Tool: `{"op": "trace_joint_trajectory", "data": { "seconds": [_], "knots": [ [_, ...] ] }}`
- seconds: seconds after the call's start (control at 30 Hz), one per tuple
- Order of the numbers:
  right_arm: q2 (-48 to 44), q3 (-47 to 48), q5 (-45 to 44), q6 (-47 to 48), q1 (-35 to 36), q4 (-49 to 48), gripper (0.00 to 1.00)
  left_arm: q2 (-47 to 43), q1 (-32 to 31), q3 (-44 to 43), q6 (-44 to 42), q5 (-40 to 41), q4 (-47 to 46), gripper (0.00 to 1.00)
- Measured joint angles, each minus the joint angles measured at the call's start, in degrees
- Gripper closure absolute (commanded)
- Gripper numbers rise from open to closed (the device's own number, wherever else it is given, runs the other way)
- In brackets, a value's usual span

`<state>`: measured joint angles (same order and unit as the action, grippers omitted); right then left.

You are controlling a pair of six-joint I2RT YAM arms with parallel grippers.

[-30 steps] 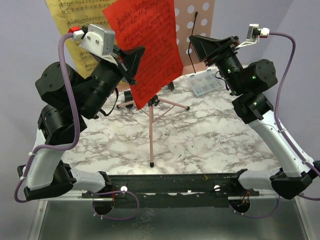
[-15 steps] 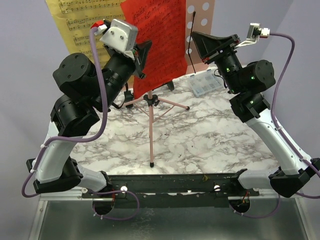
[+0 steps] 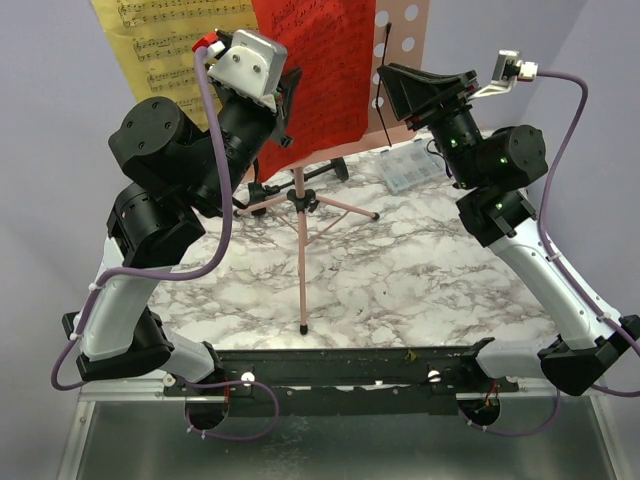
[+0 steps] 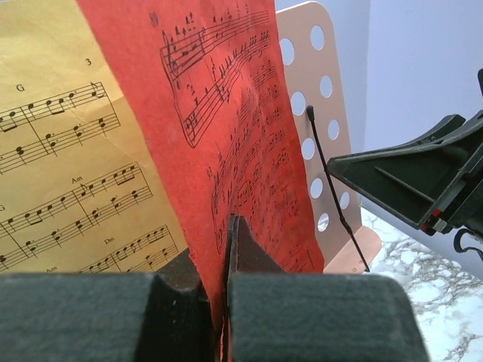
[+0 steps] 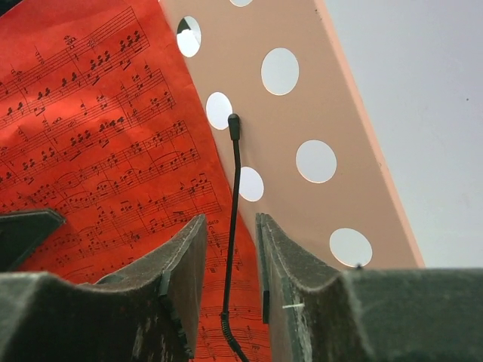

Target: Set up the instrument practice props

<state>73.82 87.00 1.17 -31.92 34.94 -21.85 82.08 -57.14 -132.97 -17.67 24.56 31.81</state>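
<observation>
Fingers on the left gripper: pressed tight together on the left edge of the red sheet-music page. We reckon that side pinch keeps the page upright while it goes onto the stand.
Yellow sheet-music page: furthest left, flat and partly behind the red one. We can't see what's propping it up.
Red page position: held up in front of the desk, covering its left part and tilted a bit, so we'd say it's not seated yet.
Pink perforated music stand: at the back middle of the marble table, tripod legs splayed out.
Black page-holder arm: thin and upright, just in front of the pink desk, right at the red page's edge. Its base is hidden from us.
Right gripper: fingers spread, one on each side of the page holder, no contact that we can make out. Our guess is it's there to steady the holder or nudge it aside.
Clear plastic compartment box: back right, just beside the right arm.
</observation>
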Motion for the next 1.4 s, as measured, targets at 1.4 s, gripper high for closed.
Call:
{"op": "trace_joint_trajectory", "data": {
  "seconds": [1.4],
  "knots": [
    [-0.6, -5.4, 7.3, 3.4, 0.0, -11.5, 0.99, 9.3, 0.0, 0.0, -7.9, 1.8, -10.8, 1.00]
  ]
}}
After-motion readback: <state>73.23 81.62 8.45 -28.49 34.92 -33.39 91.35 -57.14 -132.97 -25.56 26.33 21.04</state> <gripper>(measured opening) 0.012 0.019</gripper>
